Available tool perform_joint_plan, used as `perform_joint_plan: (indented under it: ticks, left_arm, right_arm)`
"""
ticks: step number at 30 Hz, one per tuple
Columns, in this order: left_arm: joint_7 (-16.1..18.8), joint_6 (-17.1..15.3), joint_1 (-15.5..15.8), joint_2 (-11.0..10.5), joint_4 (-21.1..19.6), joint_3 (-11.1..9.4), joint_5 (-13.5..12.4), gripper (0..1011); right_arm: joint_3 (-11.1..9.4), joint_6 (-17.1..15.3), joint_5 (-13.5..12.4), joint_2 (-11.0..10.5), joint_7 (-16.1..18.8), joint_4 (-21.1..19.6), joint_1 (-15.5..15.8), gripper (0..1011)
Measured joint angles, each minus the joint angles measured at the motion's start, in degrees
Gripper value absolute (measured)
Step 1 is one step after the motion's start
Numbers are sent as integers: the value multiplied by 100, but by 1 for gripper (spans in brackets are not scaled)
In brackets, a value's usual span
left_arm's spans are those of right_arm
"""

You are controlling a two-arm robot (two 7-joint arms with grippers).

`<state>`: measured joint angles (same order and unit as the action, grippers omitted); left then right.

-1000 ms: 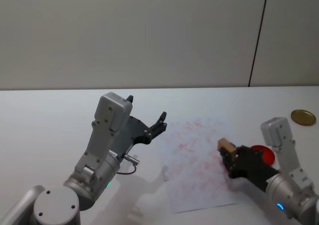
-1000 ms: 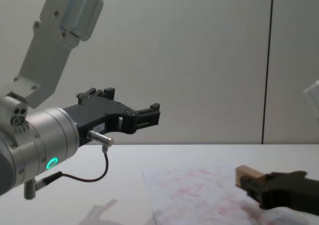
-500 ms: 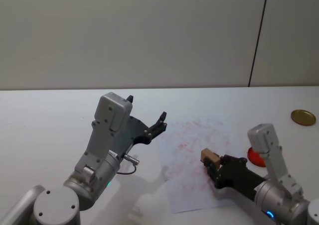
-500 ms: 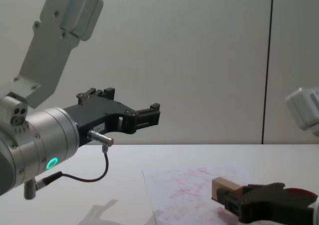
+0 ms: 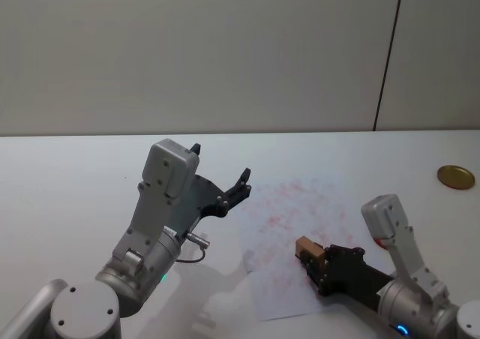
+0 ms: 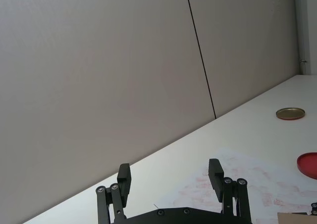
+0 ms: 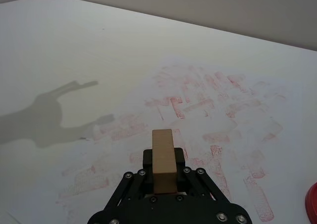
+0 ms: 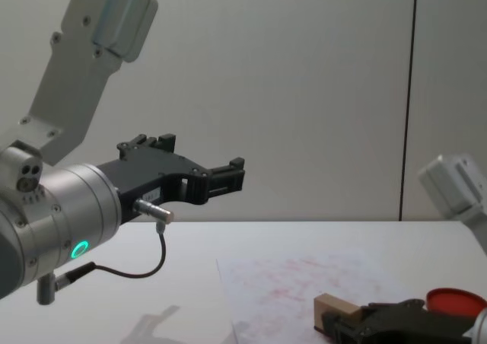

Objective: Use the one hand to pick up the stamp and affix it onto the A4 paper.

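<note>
1. The stamp [image 5: 307, 247], a tan wooden block, lay with its long axis in line with the right gripper [image 5: 316, 262]. Its free end pointed forward and toward the robot's left, over the near part of the A4 paper [image 5: 292, 200].
2. The right gripper's jaws were set narrow, clamped on the stamp's rear part, one on each long side.
3. The left gripper [image 5: 220, 163] was raised above the table [image 5: 75, 174], left of the paper, with its jaws spread wide and holding nothing.
4. The right wrist view showed the stamp's top face and the red-pink marks beyond it. The chest view showed the stamp low, near the sheet, though contact could not be told, and a red ink pad [image 8: 455, 298] to its right.
</note>
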<state>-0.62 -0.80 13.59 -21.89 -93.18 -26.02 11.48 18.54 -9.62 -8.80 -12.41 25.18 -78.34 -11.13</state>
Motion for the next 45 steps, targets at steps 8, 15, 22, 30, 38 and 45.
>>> perform_joint_plan:
  ticks: [8,15,22,30,38,45]
  left_arm:
    - [0,0,0,0,0,0,0,993]
    - [0,0,0,0,0,0,0,993]
    - [0,0,0,0,0,0,0,993]
    - [0,0,0,0,0,0,0,993]
    - [0,0,0,0,0,0,0,993]
    - [0,0,0,0,0,0,0,993]
  right_arm:
    - [21,-46,60,10,68,64,-39,221]
    - [36,-82,72,12,100,105,-57,221]
    - [34,-29,-48,-3,113,92,-34,221]
    - [-50,242,-266,-60,-8,-26,-7,221]
    - [-203,434,-419,-141,-221,-102,-45,220]
    - [-329,511,-456,-218,-394,-96,-104,221]
